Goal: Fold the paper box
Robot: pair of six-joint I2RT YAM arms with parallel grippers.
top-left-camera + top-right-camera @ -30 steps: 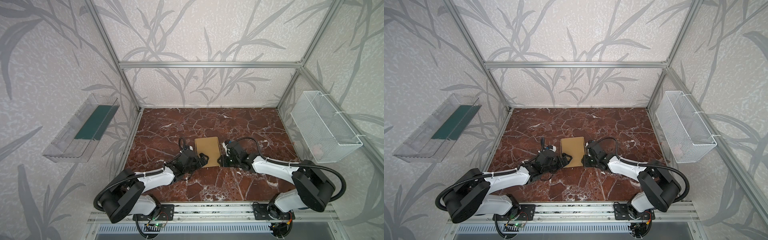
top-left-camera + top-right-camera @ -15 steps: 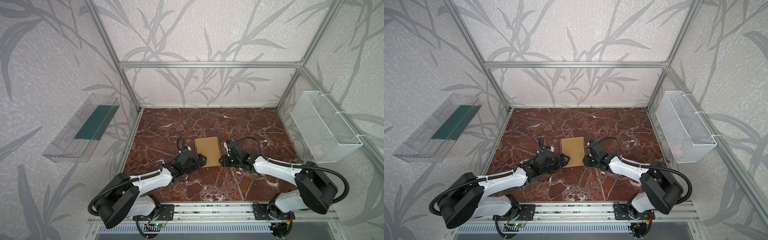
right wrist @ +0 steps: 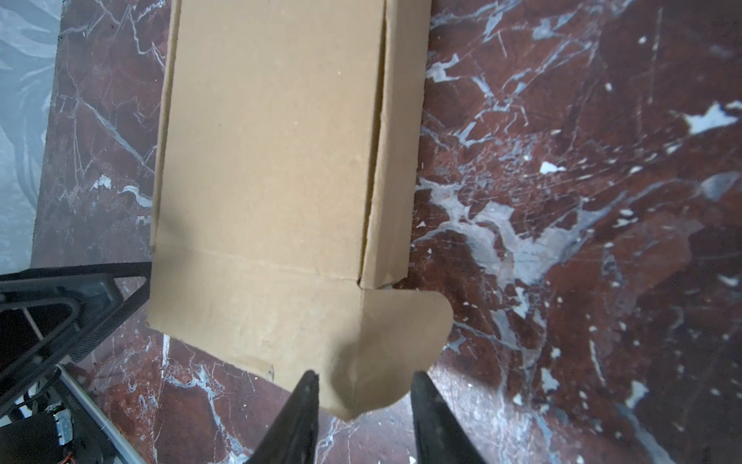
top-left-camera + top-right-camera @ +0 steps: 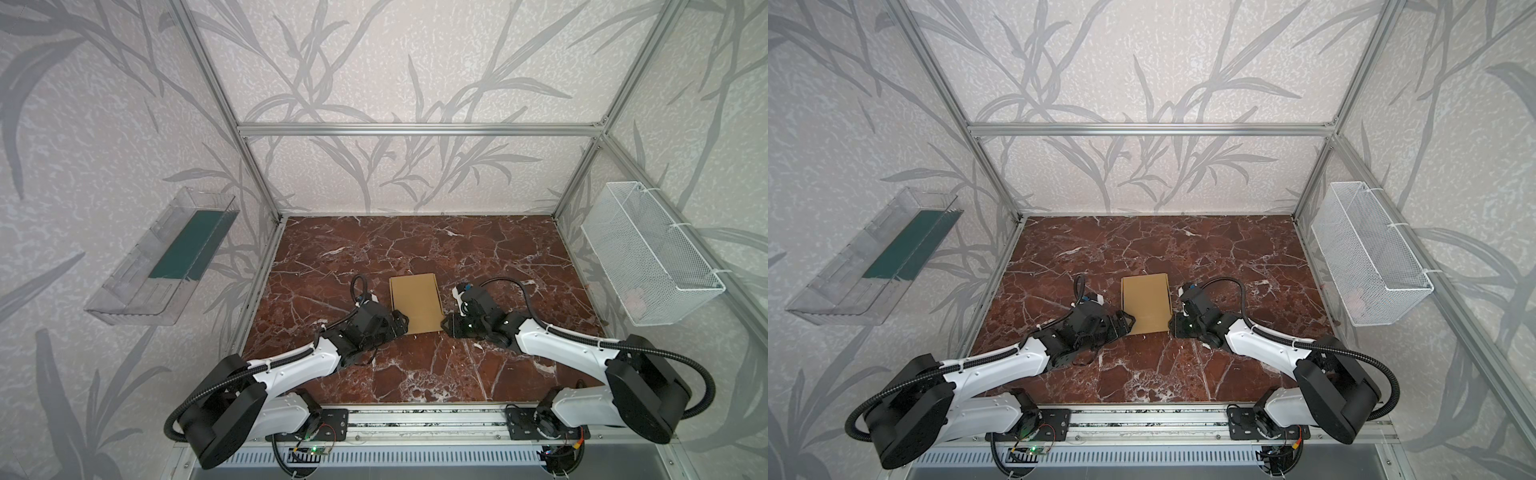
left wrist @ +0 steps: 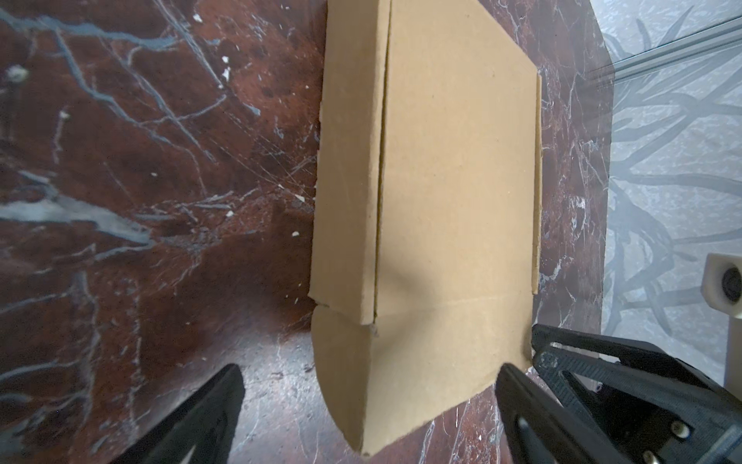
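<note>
Finds one left gripper (image 4: 401, 323) spread wide at the near-left corner of the one paper box (image 4: 415, 301), flat mid-worktop (image 4: 498, 257), then one right gripper (image 3: 363, 377), jaws parted astride its rounded corner ear without pinching. Judged light, stiff, bending only at creases; best gripped by that loose near flap.

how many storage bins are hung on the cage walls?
2. A clear plastic tray on the wall at the left in both top views, and a white wire basket on the wall at the right. No others show.
</note>
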